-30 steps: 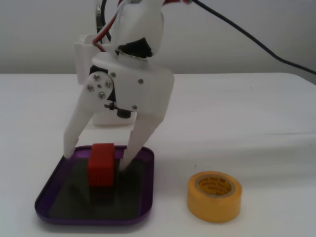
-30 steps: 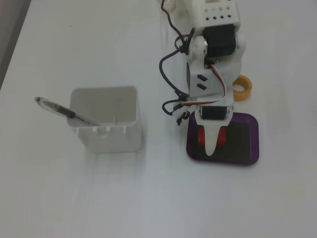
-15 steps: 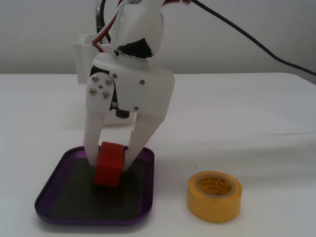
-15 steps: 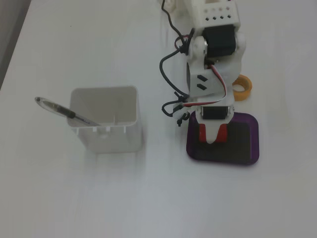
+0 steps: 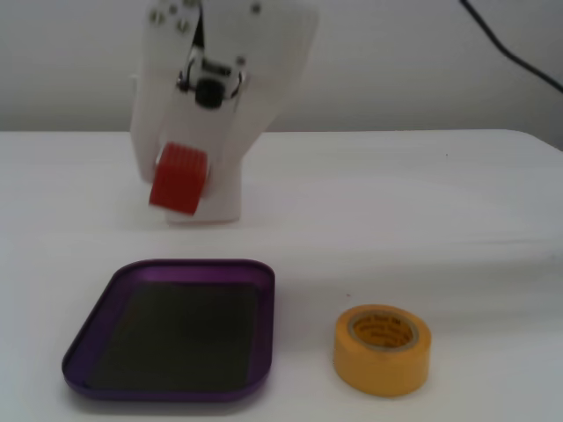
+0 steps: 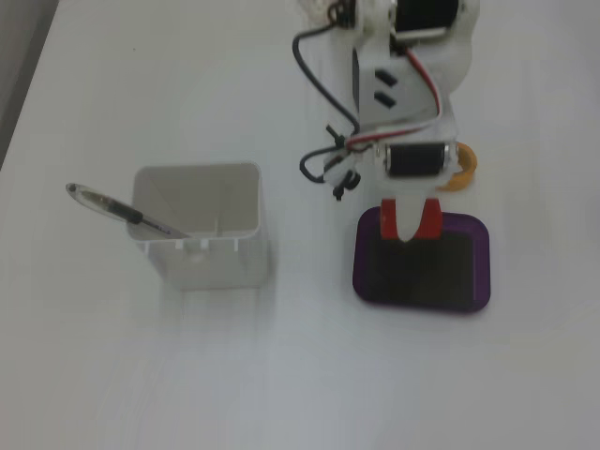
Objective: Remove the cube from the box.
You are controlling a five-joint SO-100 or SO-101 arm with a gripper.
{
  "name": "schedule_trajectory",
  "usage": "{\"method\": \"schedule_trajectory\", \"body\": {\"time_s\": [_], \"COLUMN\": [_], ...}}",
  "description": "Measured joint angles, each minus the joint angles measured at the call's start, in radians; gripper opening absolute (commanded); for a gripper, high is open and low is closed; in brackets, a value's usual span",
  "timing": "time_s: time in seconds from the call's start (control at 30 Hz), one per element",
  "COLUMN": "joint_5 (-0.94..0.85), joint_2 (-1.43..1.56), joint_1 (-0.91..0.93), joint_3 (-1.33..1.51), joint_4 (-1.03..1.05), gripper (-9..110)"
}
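One arm, upper centre in both fixed views. White container [image 6: 202, 234] with pen [image 6: 122, 214], left of frame. Box [image 5: 171, 330], lower left, looks empty. Tape [image 5: 382, 348], lower right. Gripper [image 5: 180, 189] is clamped on the cube [image 5: 179, 178], lifted above the box's far rim. Suggest: carry clear of rim and tape, lower to the table, then release.

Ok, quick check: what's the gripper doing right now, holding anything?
Gripper: closed on the red cube, which is lifted clear above the purple box; the box is empty.
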Motion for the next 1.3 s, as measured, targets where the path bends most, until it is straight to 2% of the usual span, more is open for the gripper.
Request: {"method": "schedule_trajectory", "body": {"time_s": [0.27, 0.67, 0.77, 1.1, 1.3], "joint_5": [-0.038, -0.118, -0.149, -0.156, -0.156], "joint_2": [0.123, 0.166, 0.253, 0.506, 0.52], "joint_1": [0.035, 0.121, 0.112, 0.123, 0.123], "joint_3": [-0.008, 0.325, 0.456, 1.034, 1.175], "joint_4": [0.212, 0.175, 0.114, -0.339, -0.512], "gripper": [-1, -1, -1, -1, 0]}}
